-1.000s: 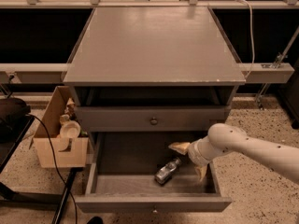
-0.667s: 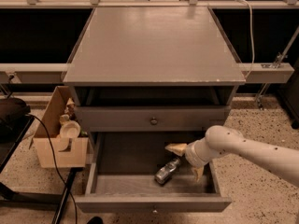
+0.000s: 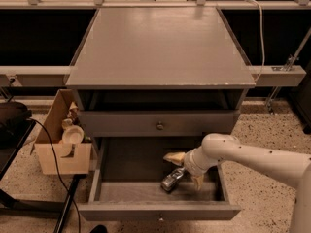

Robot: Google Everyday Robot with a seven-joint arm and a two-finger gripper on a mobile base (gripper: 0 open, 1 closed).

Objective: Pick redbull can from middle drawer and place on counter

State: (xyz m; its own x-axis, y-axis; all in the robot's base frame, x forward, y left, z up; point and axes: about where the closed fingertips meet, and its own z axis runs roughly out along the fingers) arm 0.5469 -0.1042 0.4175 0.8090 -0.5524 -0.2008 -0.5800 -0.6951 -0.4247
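The redbull can lies on its side on the floor of the open middle drawer, right of centre. My gripper reaches into the drawer from the right on a white arm. It is open, with one pale finger behind the can and the other to the can's right. The can's near end sits at the gap between them. The counter is the grey cabinet top above.
A shut drawer front with a small round knob sits above the open drawer. A cardboard box holding a pale round cup stands at the left. A black cable runs down there. A white cord hangs at the right.
My gripper has moved left and slightly down, closing in on the can's end. The can has not moved.
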